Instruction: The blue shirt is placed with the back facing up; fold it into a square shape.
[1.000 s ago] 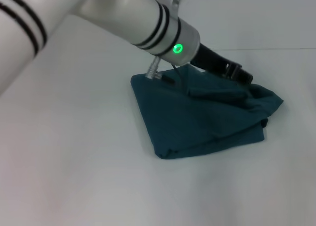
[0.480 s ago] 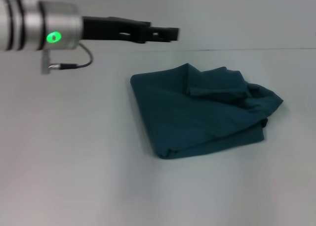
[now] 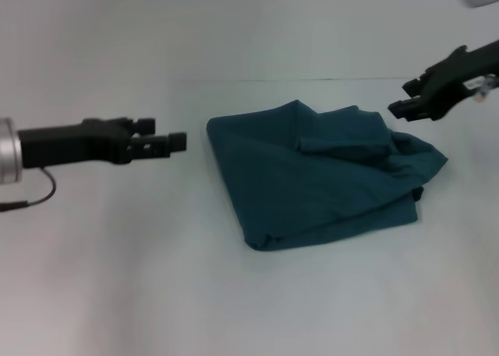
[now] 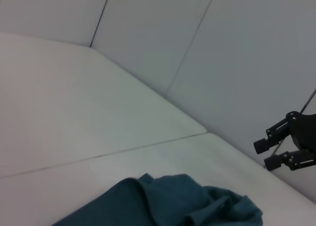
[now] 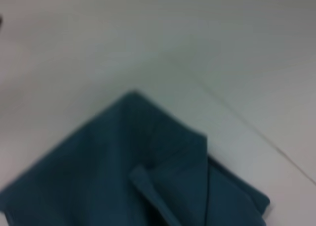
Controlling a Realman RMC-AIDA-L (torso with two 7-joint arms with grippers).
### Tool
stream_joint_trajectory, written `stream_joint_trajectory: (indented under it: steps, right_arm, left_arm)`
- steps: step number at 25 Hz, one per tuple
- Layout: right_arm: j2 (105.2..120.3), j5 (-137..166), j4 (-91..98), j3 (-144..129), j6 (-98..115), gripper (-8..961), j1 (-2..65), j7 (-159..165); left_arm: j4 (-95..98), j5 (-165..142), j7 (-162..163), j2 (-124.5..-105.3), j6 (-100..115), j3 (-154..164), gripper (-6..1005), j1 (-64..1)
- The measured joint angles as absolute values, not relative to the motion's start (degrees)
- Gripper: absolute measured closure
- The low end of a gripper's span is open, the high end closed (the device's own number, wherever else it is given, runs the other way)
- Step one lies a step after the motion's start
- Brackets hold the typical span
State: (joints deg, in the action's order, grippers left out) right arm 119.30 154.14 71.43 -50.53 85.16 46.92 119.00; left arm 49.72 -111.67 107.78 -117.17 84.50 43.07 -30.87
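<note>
Item: the blue shirt [image 3: 320,177], dark teal, plain side showing. It lies folded into a rough, thick bundle on the white table [image 3: 117,278], between the two grippers and lower than both. One folded edge is straight on the side nearer the left gripper; the side nearer the right gripper is bunched and rumpled, with a smaller flap lying on top of it. No lettering shows.

Item: left gripper [image 3: 173,142], black, held level above the table, off the shirt's straight edge and apart from the cloth, tips aimed toward the shirt. Its fingers sit wide apart with nothing between them.

Item: right gripper [image 3: 401,107], black, raised in the air just beyond the shirt's bunched far corner, not touching it. Its two fingers stand apart with a clear gap, seen plainly in the left wrist view [image 4: 269,154], and hold nothing.

Item: table, white, flat; a thin seam line [image 3: 327,79] runs across it behind the shirt. Pale wall panels [image 4: 237,63] stand behind.

Containers: no container shows in any view; the shirt rests directly on the tabletop.
</note>
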Motion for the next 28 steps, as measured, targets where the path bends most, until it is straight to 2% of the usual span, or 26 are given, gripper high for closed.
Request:
stream_joint_trajectory:
  steps: [3,10,12,18,28]
  right_arm:
    - [120.25,158.9,70.5,-56.8,81.8,689,48.6,121.7]
    - [120.38,159.0,67.3,-71.6,73.8,407,47.3,127.2]
    - [120.45,159.0,65.4,-74.5,71.9,158,47.4,128.5]
    - [120.49,159.1,60.8,-79.2,64.8,89,47.3,130.5]
    - [120.51,158.6,53.8,-82.0,55.8,157,48.0,131.6]
  left_arm:
    - [49.7,-112.0,107.4,-117.34,84.5,43.0,77,-29.0]
    - [49.6,-112.0,107.2,-117.90,84.3,42.9,80,-27.0]
    - [49.6,-112.0,107.1,-118.03,84.2,42.9,81,-26.7]
    - [49.3,-111.8,107.1,-118.50,84.2,42.8,85,-26.5]
    - [48.9,-111.8,107.6,-119.00,84.1,42.8,92,-26.4]
